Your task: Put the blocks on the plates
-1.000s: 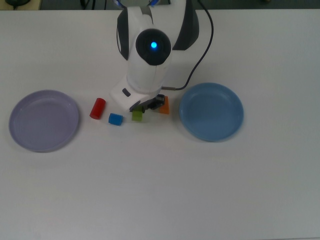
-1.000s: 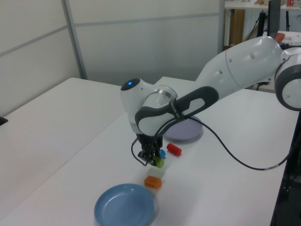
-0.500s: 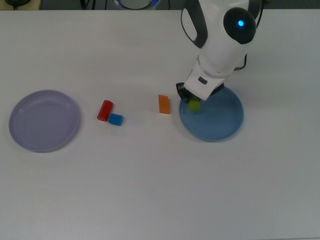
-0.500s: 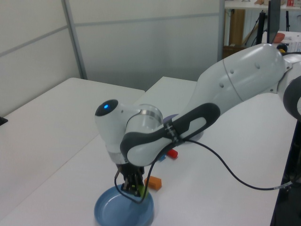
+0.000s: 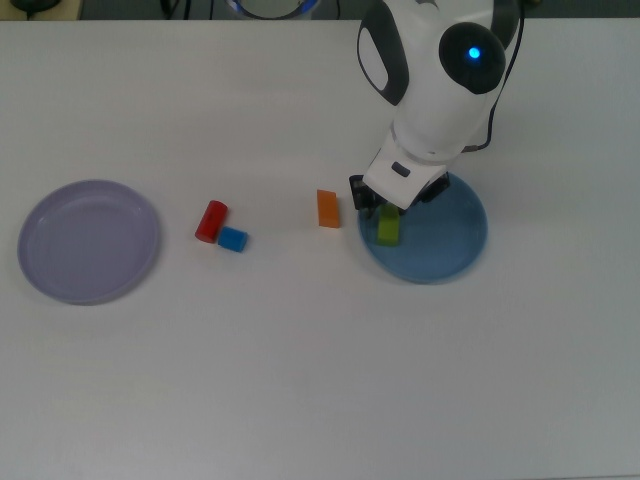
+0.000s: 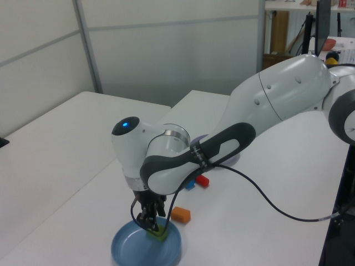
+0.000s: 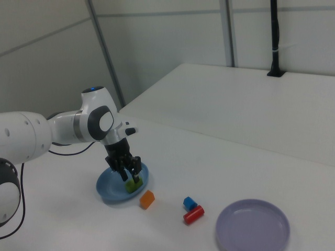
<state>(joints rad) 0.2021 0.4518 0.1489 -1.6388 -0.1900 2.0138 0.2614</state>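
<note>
The green bar [image 5: 388, 229] lies inside the blue plate [image 5: 450, 238], near the rim on the top view's left. My gripper [image 5: 384, 206] hangs just above it, open, with the bar free of its fingers; the right view shows the bar [image 7: 133, 184] below the spread gripper [image 7: 127, 170]. The orange bar [image 5: 328, 208] rests on the table just outside that plate. Farther to the top view's left, the red cylinder [image 5: 210, 220] and the blue cube [image 5: 232, 239] touch each other. The lavender plate [image 5: 88, 240] holds nothing.
The arm reaches in from the top view's upper edge, and a black cable [image 5: 494, 110] runs along it. A white table [image 5: 320, 380] carries everything. In the right view a dark post [image 7: 274, 36] stands on a second table behind.
Earlier the gripper was among the blocks at the green bar. It carried the bar to the blue plate and has now let it go, so the bar lies flat there.
</note>
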